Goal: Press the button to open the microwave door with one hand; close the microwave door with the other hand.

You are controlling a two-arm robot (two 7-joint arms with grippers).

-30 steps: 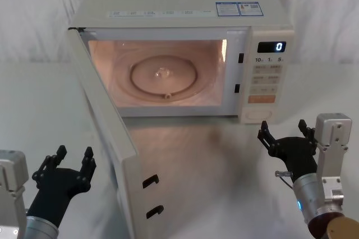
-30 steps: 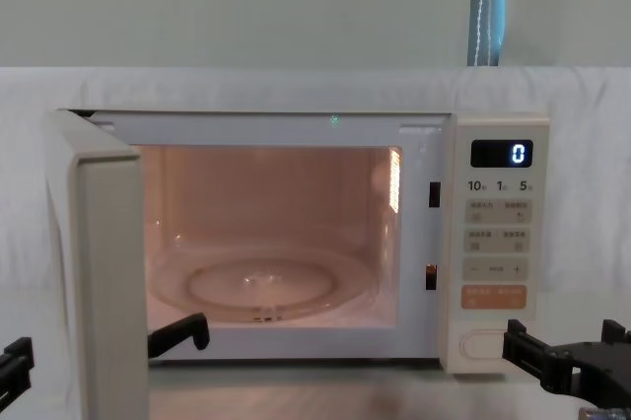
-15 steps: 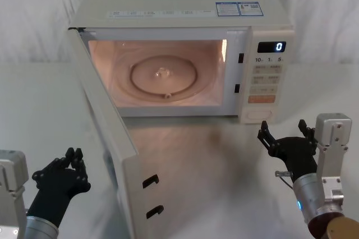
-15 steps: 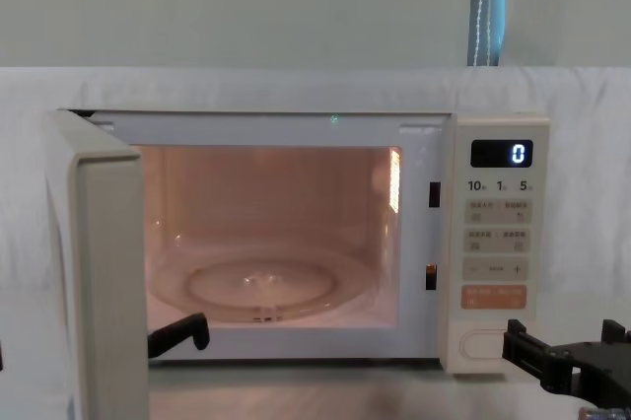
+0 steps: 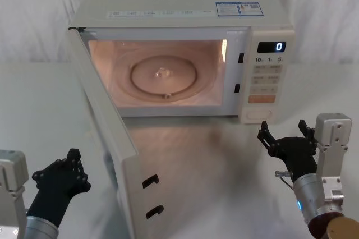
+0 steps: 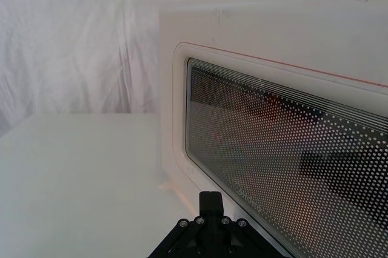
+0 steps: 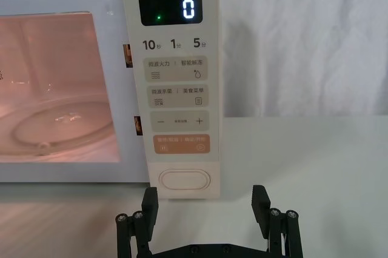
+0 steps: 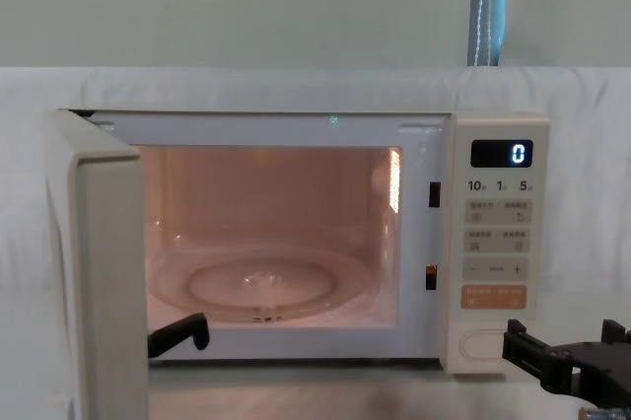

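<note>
The cream microwave (image 5: 185, 3) stands at the table's back with its display showing "0". The microwave door (image 5: 106, 121) hangs wide open, swung out toward me on the left, and the cavity is lit. The oval button (image 5: 256, 113) sits at the bottom of the control panel. My right gripper (image 5: 284, 129) is open, a short way in front of the button (image 7: 183, 180) and not touching it. My left gripper (image 5: 73, 157) is shut on nothing, low at the left, outside the door's windowed outer face (image 6: 242, 34) and apart from it.
A glass turntable (image 5: 164, 74) lies inside the cavity. Two latch hooks (image 5: 150, 180) stick out of the door's free edge near me. White cloth hangs behind the table (image 5: 224, 160). A blue pole (image 8: 488, 6) stands behind the oven.
My left gripper's fingers have shut from open, staying in place. The right gripper and the door have not moved.
</note>
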